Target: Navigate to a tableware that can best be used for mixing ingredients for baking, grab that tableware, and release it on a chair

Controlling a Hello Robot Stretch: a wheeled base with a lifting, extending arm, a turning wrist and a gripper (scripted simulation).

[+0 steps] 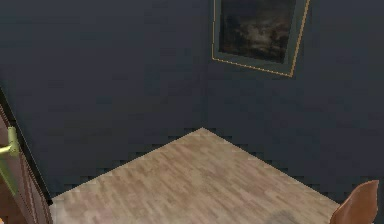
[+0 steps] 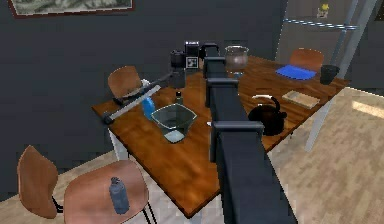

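One glass bowl sits on the wooden table, just left of the dark arm in the arm side view. The gripper shows farther out, apart from the bowl. Its fingers' state and whether it holds anything cannot be told.

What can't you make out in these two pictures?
Arm side view: the gripper stands before dark things on the table; whether it holds anything cannot be told.
Arm side view: the arm hides a strip of the table behind it.
Forward view: the painting is cut by the top edge, the chair by the bottom right corner.
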